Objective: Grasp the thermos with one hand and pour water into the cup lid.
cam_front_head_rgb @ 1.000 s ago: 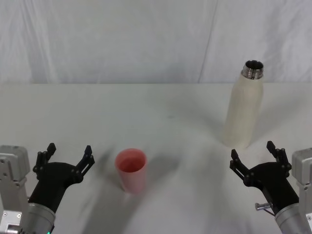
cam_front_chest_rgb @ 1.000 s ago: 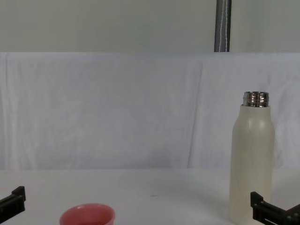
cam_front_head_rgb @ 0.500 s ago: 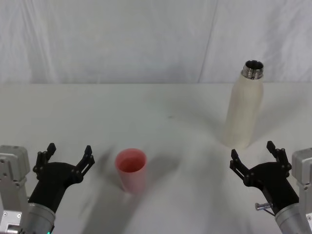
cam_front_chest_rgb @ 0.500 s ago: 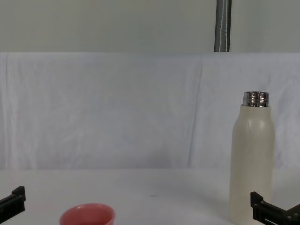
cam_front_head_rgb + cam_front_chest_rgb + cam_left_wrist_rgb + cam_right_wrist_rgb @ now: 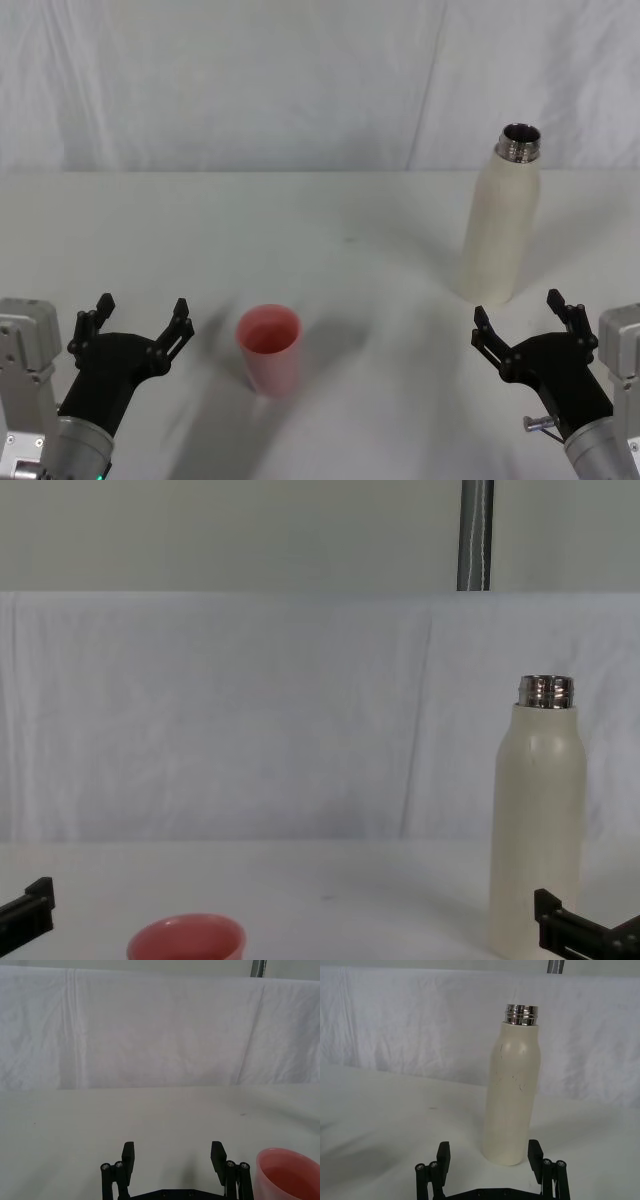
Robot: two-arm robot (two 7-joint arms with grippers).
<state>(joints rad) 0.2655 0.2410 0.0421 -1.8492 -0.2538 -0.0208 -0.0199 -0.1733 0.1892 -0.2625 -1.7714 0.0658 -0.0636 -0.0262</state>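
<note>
The cream-white thermos (image 5: 499,228) stands upright and uncapped at the table's right, its steel neck bare; it also shows from the side (image 5: 536,820) and close up (image 5: 512,1100). The pink cup lid (image 5: 268,348) stands upright left of centre, its rim just visible low in the chest view (image 5: 186,939) and at the left wrist view's corner (image 5: 287,1175). My right gripper (image 5: 520,320) is open, just in front of the thermos and not touching it (image 5: 489,1156). My left gripper (image 5: 142,316) is open to the left of the cup lid, holding nothing (image 5: 171,1156).
A white cloth hangs behind the table (image 5: 300,240) as a backdrop (image 5: 250,80). A grey pole (image 5: 475,535) rises behind the backdrop. Open room lies between the cup lid and the thermos.
</note>
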